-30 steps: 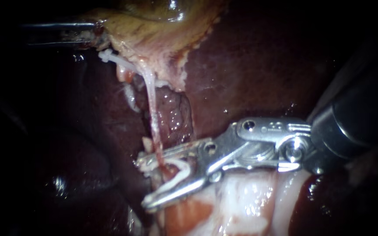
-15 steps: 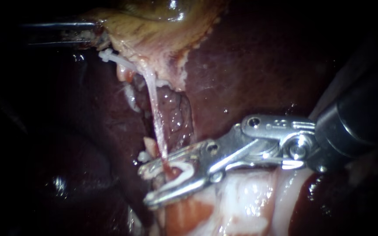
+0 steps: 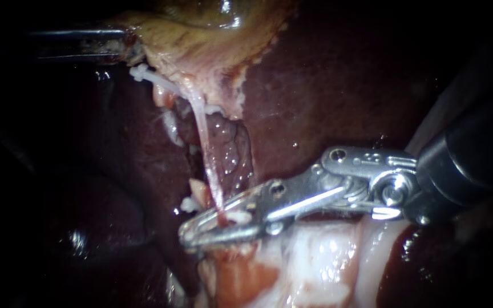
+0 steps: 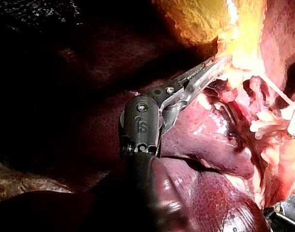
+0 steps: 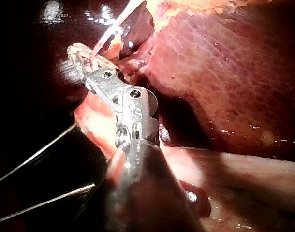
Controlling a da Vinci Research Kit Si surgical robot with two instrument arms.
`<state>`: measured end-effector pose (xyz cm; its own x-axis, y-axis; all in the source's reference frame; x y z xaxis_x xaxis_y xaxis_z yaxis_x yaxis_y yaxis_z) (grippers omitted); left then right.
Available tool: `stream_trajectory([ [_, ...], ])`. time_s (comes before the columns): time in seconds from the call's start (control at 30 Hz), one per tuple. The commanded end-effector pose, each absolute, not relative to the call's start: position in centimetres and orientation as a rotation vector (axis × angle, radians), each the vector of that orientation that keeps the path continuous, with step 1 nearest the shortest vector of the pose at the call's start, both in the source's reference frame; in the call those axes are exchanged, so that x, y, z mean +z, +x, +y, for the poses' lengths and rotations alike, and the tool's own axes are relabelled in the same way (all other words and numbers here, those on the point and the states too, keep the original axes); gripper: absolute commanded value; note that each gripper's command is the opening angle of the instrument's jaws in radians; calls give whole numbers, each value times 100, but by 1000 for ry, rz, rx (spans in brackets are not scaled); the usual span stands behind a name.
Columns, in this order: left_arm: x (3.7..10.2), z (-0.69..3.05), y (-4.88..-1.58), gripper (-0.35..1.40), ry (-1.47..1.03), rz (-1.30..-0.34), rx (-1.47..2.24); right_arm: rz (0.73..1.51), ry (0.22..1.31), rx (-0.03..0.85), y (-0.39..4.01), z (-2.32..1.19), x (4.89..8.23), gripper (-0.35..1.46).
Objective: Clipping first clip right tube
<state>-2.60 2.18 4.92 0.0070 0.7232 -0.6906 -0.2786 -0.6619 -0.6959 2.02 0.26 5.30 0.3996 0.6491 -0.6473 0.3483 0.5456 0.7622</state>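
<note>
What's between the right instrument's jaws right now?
Endoscope view: the pale tube runs down between the right instrument's jaws, with a white clip around it. Both jaws press on the clip.

The right instrument (image 3: 219, 223) had a thick black shaft (image 3: 469, 165) ending in a rounded collar, then a bright steel wrist (image 3: 366, 171) with round screw heads (image 3: 338, 154), small holes and a pivot pin (image 3: 394, 195). The left instrument (image 4: 205, 73) showed a dark grey knuckle (image 4: 133, 116) carrying two silver screws (image 4: 143, 107) and a stamped mark (image 4: 142, 127).
</note>
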Motion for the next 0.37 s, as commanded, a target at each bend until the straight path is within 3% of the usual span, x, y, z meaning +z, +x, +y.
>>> stream_trajectory([
  [0.03, 492, 218, -260, -35, -1558, -471, 1747, 1199, 1034, 239, 203, 26, 531, -35],
  [0.37, 493, 218, -260, -35, -1558, -471, 1747, 1199, 1033, 239, 203, 27, 535, -35],
])
